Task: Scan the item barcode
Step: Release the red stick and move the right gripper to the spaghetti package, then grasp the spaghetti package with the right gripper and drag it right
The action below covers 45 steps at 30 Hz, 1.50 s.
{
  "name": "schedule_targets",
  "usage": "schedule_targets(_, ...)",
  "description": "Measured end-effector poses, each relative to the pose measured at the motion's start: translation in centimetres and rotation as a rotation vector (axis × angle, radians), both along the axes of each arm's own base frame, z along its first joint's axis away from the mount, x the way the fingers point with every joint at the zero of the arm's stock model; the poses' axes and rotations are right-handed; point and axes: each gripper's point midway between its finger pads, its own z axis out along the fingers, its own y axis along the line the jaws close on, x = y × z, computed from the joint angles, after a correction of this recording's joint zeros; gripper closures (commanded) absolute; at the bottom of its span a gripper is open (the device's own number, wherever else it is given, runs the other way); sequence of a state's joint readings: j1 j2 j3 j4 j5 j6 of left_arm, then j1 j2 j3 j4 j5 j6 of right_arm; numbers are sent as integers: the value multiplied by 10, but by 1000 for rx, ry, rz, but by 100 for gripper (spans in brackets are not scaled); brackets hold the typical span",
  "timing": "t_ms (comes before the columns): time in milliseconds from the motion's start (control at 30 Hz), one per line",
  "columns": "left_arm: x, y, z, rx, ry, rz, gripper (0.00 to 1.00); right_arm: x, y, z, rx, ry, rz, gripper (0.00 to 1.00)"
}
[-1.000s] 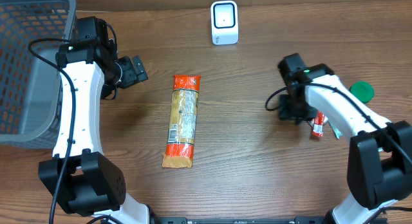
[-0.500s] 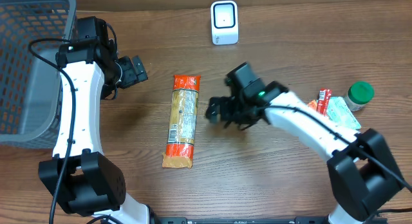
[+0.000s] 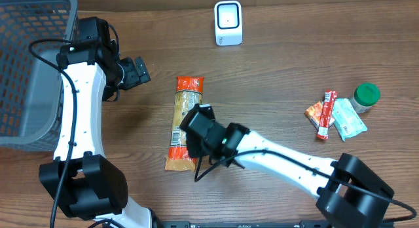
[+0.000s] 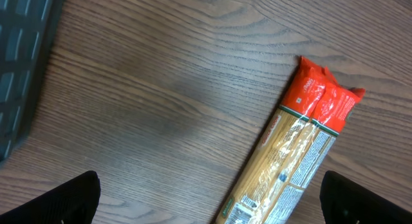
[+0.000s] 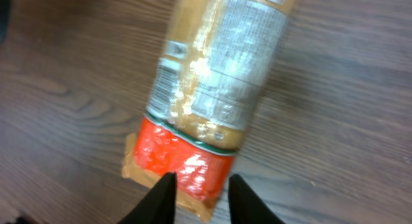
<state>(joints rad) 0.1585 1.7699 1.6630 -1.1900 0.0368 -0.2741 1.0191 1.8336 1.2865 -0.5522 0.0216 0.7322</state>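
In the overhead view, a long clear packet of pasta with orange-red ends (image 3: pixel 185 123) lies lengthwise on the brown wooden table (image 3: pixel 275 64), in front of the small white barcode scanner (image 3: pixel 228 23) at the far edge. The right pincer (image 3: pixel 193 141) reaches across and sits over the packet's near half. The left pincer (image 3: pixel 135 71) hangs well apart from the packet, beside the grey mesh basket (image 3: pixel 26 57). Off to the right lie a slim red sachet (image 3: pixel 325 114), a green-and-white packet (image 3: pixel 347 118) and a green-lidded jar (image 3: pixel 366 95).

From the left wrist, the left pincer (image 4: pixel 209 201) stands spread wide, its dark fingertips (image 4: pixel 71 198) at the frame's bottom corners with nothing between them. The pasta packet (image 4: pixel 302 153) lies slantwise on the table ahead.

From the right wrist, the right pincer (image 5: pixel 196 198) has its two dark fingers (image 5: pixel 161 195) only a narrow gap apart, right at the packet's (image 5: pixel 219 76) red end. Whether they actually grip the packet cannot be told.
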Motion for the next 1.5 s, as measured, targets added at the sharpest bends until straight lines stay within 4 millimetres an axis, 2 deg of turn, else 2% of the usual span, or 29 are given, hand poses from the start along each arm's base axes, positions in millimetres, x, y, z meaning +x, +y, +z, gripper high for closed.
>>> schedule_targets(100,0,0,0,0,0,0,0,3,8,3,-3,-75,-16,46)
schedule_targets(167,0,0,0,0,0,0,0,6,13,-1,-9,-107,-27,38)
schedule_targets(267,0,0,0,0,0,0,0,9,15,-18,-39,-116,-42,38)
schedule_targets(400,0,0,0,0,0,0,0,9,9,-52,-105,-82,-70,38)
schedule_targets(600,0,0,0,0,0,0,0,4,-1,-62,-154,-47,-74,38)
schedule_targets(667,0,0,0,0,0,0,0,1,-13,-64,-199,-19,-76,38)
schedule_targets(867,0,0,0,0,0,0,0,9,-68,-59,-352,46,-52,18)
schedule_targets(1067,0,0,0,0,0,0,0,14,-135,-54,-561,111,58,17)
schedule_targets(1233,0,0,0,0,0,0,0,27,-193,-49,-696,169,25,17)
schedule_targets(1367,0,0,0,0,0,0,0,39,-217,-47,-710,200,2,17)
schedule_targets(1500,0,0,0,0,0,0,0,43,-218,-44,-686,210,93,17)
